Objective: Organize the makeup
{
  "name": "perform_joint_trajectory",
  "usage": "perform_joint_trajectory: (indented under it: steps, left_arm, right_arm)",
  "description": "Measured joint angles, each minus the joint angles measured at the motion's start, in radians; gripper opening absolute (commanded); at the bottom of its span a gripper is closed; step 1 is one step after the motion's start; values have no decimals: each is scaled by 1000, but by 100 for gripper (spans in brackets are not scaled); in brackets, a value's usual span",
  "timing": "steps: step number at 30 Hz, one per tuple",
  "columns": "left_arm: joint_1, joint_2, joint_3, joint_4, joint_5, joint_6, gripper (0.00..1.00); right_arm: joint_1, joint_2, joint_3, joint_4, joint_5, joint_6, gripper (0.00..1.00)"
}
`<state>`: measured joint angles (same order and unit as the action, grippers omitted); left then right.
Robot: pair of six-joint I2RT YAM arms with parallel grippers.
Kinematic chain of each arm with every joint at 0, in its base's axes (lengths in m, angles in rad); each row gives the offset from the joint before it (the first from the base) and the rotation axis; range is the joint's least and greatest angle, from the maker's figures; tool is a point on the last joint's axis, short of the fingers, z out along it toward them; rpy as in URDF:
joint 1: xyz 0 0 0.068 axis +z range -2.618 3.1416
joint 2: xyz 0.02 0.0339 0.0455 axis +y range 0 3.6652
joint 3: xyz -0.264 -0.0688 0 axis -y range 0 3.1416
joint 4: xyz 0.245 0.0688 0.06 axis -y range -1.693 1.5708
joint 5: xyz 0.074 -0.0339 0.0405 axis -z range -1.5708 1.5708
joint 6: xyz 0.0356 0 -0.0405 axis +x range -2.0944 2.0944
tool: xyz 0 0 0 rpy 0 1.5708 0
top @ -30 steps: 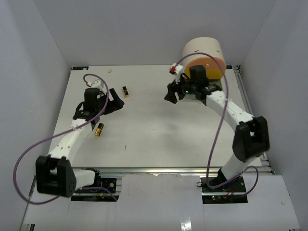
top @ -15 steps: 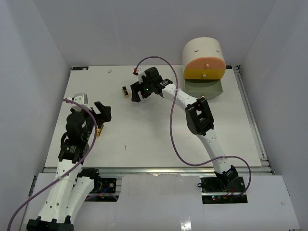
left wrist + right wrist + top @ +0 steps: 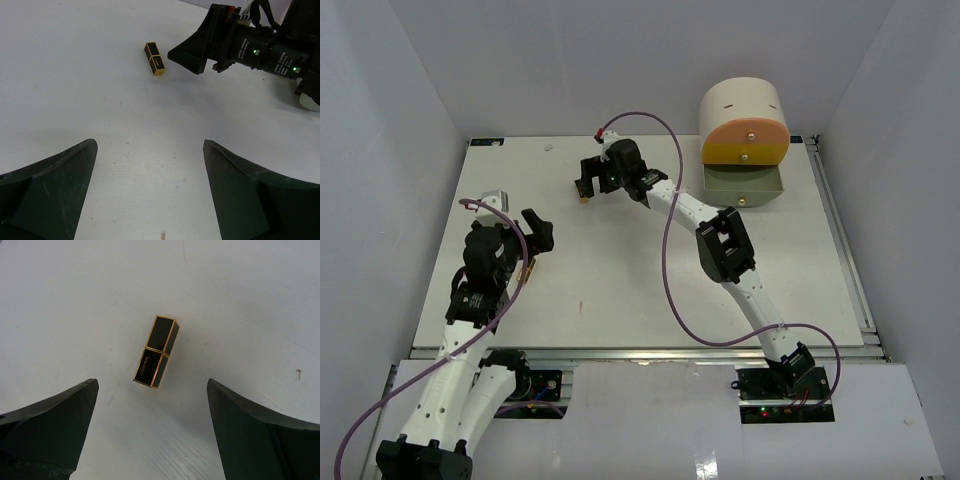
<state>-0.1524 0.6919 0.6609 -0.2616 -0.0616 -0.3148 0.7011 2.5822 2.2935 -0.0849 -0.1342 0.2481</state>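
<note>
A black-and-gold lipstick tube (image 3: pixel 156 351) lies flat on the white table (image 3: pixel 650 270). My right gripper (image 3: pixel 152 382) hovers over it, open and empty, with the tube just ahead of its fingertips. From above, the right gripper (image 3: pixel 586 183) covers most of that tube (image 3: pixel 583 197). The left wrist view shows the tube (image 3: pixel 155 59) with the right gripper (image 3: pixel 197 50) beside it. My left gripper (image 3: pixel 536 229) is open and empty (image 3: pixel 150 145) over bare table. A second lipstick tube (image 3: pixel 528 269) lies partly hidden beside the left arm. No sponges or palettes show.
A round cream drawer unit (image 3: pixel 744 122) with an orange and yellow front stands at the back right. An open grey drawer (image 3: pixel 744 186) sticks out below it. The right arm's purple cable (image 3: pixel 668 255) loops over the table's middle. White walls enclose the table.
My right gripper has swung from the drawer unit far to the left and now hangs over the back lipstick tube. My left arm has pulled back toward the near left.
</note>
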Motion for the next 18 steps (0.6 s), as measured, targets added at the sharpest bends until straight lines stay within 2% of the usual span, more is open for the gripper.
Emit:
perform_joint_trajectory:
  steps: [7,13,15,18]
  left_arm:
    - [0,-1,0,0,-2,0,98]
    - [0,59,0,7,20,-3,98]
    - [0,90,0,9,39,-9,96]
    - [0,161,10,17,78,-27,90]
  right_arm:
    - [46,49,10,13,68,-18,91]
    - [52,41,9,-4,52,-34,93]
    - [39,-4,-37,-19,41,-55,94]
    - [-3,-157,-204,-30,4,-99,98]
